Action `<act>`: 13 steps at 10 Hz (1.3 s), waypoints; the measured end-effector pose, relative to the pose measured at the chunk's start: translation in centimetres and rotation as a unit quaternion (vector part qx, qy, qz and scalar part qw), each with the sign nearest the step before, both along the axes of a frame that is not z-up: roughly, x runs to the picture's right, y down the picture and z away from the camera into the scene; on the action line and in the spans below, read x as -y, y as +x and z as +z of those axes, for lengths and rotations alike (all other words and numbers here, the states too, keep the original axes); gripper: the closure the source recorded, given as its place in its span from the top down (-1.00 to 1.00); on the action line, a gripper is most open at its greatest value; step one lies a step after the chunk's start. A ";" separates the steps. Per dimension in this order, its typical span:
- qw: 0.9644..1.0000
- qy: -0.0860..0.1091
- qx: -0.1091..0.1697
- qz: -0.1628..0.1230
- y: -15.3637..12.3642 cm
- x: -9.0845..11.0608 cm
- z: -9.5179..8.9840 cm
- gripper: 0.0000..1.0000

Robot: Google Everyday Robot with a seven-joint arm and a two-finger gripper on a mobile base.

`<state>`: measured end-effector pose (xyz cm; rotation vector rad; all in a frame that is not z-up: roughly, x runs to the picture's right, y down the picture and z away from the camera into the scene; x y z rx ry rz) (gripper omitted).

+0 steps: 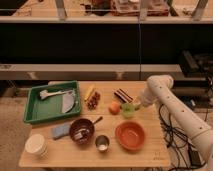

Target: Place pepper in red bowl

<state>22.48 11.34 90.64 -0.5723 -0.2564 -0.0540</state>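
Note:
The red bowl [130, 135] is wide, shallow and orange-red. It stands at the front right of the wooden table [150, 155] and its inside is bare. My white arm reaches in from the right. My gripper [136, 104] is low at the right rim of the light-green cup [128, 110], behind the red bowl. I cannot pick out the slim green pepper; it is hidden at the gripper or the cup. The round orange fruit [114, 108] lies just left of the cup.
A green tray [35, 107] with utensils fills the back left. A dark bowl with a utensil [81, 131], a blue sponge [60, 131], a metal cup [102, 144] and a white cup [36, 145] line the front. A banana [89, 92], dark red fruit [93, 100] and a striped packet [123, 95] lie at the back.

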 end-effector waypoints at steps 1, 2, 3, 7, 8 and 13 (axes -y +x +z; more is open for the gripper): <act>1.000 -0.003 0.002 0.000 -0.4 0.0 0.6 0.18; 1.000 -0.006 0.002 0.002 -0.4 0.0 1.0 0.18; 1.000 -0.011 0.001 0.004 -0.3 -0.1 1.4 0.10; 1.000 -0.022 0.000 0.008 -0.2 -0.4 2.1 -0.59; 1.000 -0.021 -0.001 0.007 -0.1 -0.3 2.0 -0.62; 0.999 -0.035 -0.006 0.016 0.1 -0.6 2.6 -0.62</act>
